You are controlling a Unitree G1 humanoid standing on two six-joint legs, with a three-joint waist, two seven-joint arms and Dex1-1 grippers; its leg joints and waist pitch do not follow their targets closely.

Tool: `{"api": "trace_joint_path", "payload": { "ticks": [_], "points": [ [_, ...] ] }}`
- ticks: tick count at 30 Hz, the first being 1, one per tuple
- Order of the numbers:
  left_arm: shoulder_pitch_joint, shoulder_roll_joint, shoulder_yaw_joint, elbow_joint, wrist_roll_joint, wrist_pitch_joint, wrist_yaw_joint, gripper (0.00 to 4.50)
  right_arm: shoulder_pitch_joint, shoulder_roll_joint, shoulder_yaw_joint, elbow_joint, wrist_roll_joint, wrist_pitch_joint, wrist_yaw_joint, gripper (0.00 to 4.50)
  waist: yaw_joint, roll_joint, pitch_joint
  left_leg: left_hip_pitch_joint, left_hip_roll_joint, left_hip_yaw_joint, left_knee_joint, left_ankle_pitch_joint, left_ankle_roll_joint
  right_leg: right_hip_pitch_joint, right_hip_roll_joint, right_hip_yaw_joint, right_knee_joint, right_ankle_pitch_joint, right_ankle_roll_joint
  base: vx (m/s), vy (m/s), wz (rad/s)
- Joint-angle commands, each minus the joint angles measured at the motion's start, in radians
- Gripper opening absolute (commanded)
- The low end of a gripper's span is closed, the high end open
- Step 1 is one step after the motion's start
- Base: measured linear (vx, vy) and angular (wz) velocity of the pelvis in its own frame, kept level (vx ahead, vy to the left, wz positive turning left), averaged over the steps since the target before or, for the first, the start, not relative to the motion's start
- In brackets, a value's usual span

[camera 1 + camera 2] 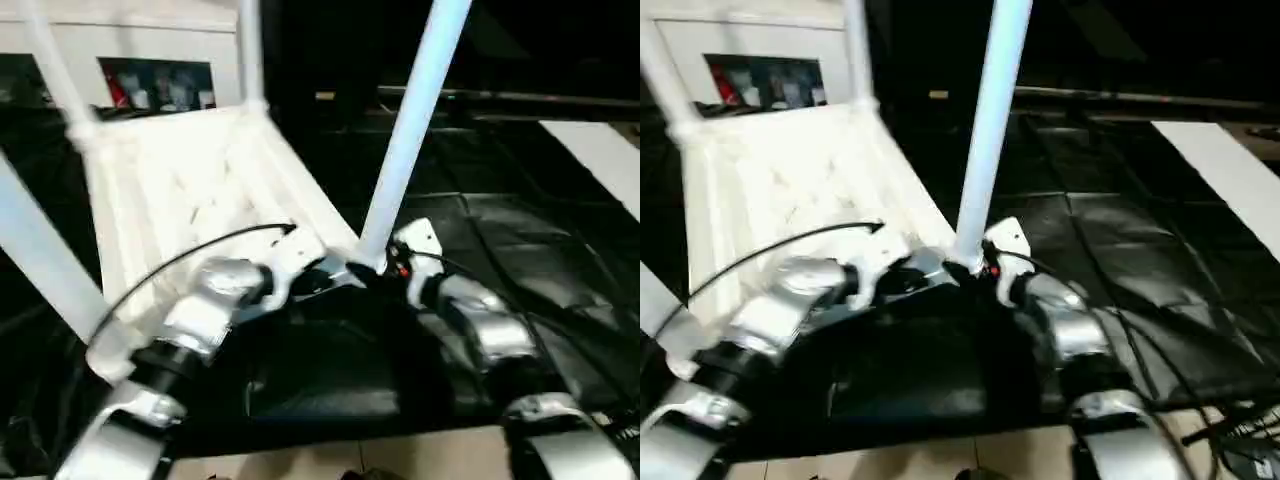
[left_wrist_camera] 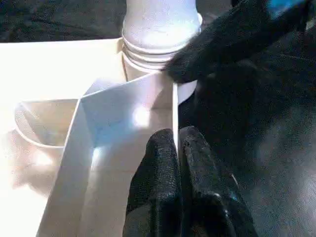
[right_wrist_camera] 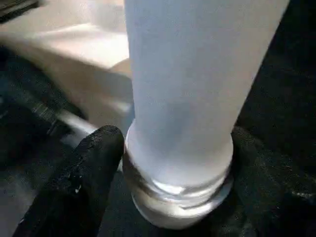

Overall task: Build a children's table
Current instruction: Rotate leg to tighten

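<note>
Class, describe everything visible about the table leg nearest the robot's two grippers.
The leg is a long, smooth white plastic-looking tube, standing tilted in a corner socket of the upturned table top. Ridged rings circle its base. The right gripper has a black finger on each side of it; the left gripper pinches the top's rim beside it.

Overall light: dim room — dark floor sheet [image 1: 520, 270] swallows detail.
Glare: table top [image 1: 190, 200] blows out to near-pure white in the head views; its ribs barely read.
Hot spot: a bright patch on a rib wall [image 2: 140, 116] in the left wrist view.
Leg [image 3: 192, 89]: pale blue-white, evenly lit, shaded at its base.
Blur: head views soft throughout — forearms [image 1: 210, 310] and cabinet [image 1: 150, 85] smeared.
Focus: fingers [image 3: 84, 173] and top behind the leg are soft in the right wrist view.
Shadow: deep black between the arms.
</note>
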Motion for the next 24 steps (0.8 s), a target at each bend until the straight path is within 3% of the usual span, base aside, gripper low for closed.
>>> {"api": "trace_joint_path", "payload": {
  "ticks": [1,4,8,15,16,19,24],
  "points": [
    [0.024,0.015,-0.062,-0.013,-0.033,-0.009,-0.123,0.00,0.004,-0.025,0.050,-0.085,0.038,-0.032,0.159,3.53,0.005,0.004,-0.057,-0.022,0.003,0.016,-0.059,-0.129,0.113,0.066,-0.044,0.049,-0.059,-0.189,-0.206,0.000,0.000,0.00],
    [0.030,0.045,-0.070,-0.036,-0.049,0.004,-0.191,0.00,0.017,-0.064,0.066,-0.103,0.043,-0.039,0.231,3.53,0.007,0.008,-0.057,-0.020,0.006,0.018,-0.057,-0.102,0.124,0.065,-0.045,0.051,-0.049,-0.118,-0.245,0.000,0.000,0.00],
    [0.043,0.099,-0.083,-0.089,-0.093,0.042,-0.301,0.00,0.022,-0.099,0.068,-0.118,0.058,-0.036,0.299,3.53,0.011,0.006,-0.055,-0.016,0.006,0.020,-0.058,-0.109,0.118,0.066,-0.045,0.052,-0.048,-0.122,-0.259,0.000,0.000,0.00],
    [0.060,0.123,-0.079,-0.123,-0.114,0.061,-0.347,0.00,0.025,-0.118,0.091,-0.126,0.049,-0.032,0.353,3.53,0.013,0.002,-0.052,-0.018,0.006,0.020,-0.060,-0.142,0.087,0.066,-0.047,0.053,-0.057,-0.215,-0.220,0.000,0.000,0.00],
    [0.061,0.124,-0.079,-0.124,-0.115,0.062,-0.347,0.00,0.026,-0.119,0.095,-0.126,0.048,-0.032,0.359,3.30,0.013,-0.003,-0.053,-0.019,0.005,0.019,-0.060,-0.135,0.087,0.068,-0.047,0.053,-0.057,-0.216,-0.215,0.000,0.000,0.00],
    [0.063,0.126,-0.077,-0.127,-0.119,0.064,-0.337,0.00,0.024,-0.125,0.113,-0.122,0.042,-0.035,0.380,3.17,0.013,-0.001,-0.054,-0.020,0.005,0.019,-0.058,-0.115,0.093,0.068,-0.047,0.053,-0.053,-0.195,-0.218,0.000,0.000,0.00],
    [0.067,0.120,-0.066,-0.121,-0.114,0.055,-0.301,0.00,0.024,-0.118,0.110,-0.118,0.047,-0.022,0.382,2.77,0.013,-0.008,-0.054,-0.021,0.005,0.020,-0.057,-0.108,0.096,0.067,-0.046,0.053,-0.053,-0.203,-0.212,0.000,0.000,0.00]
  ]
}}
